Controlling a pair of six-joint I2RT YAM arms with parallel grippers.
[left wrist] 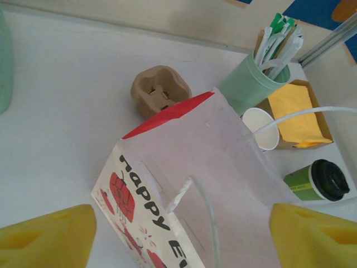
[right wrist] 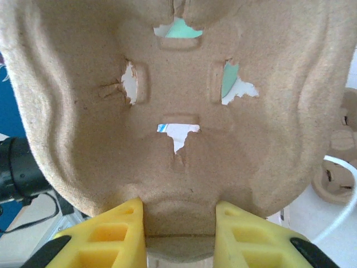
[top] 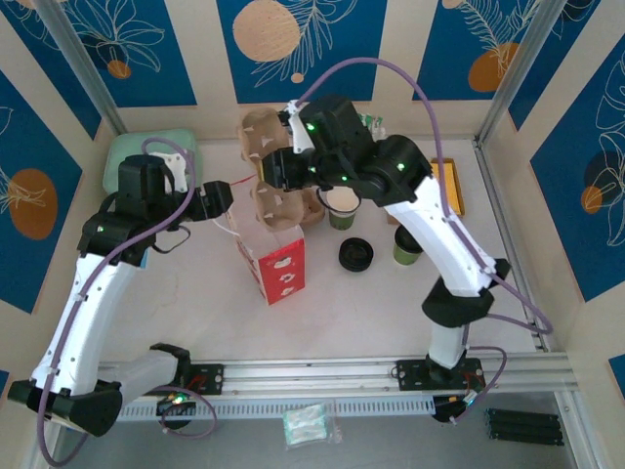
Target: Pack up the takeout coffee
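Note:
The takeout coffee (left wrist: 319, 180), a green-patterned cup with a black lid, stands on the table right of the paper bag (left wrist: 184, 167); from above the coffee (top: 407, 245) sits under the right arm. The red-and-white bag (top: 274, 264) stands upright in the middle. My left gripper (left wrist: 181, 240) is open, its yellow fingers (left wrist: 47, 237) wide on either side of the bag's top and its white handle (left wrist: 195, 206). From above, the left gripper (top: 223, 200) is at the bag's left. My right gripper (right wrist: 179, 229) is shut on a cardboard cup carrier (right wrist: 167, 100), held above the bag (top: 281, 200).
A lidless cup (left wrist: 262, 127), a green holder of straws (left wrist: 251, 84) and yellow napkins (left wrist: 295, 109) stand behind the coffee. A loose black lid lies right of the bag. Another carrier (left wrist: 160, 89) lies behind the bag. A mint tray (top: 146, 156) is at the back left.

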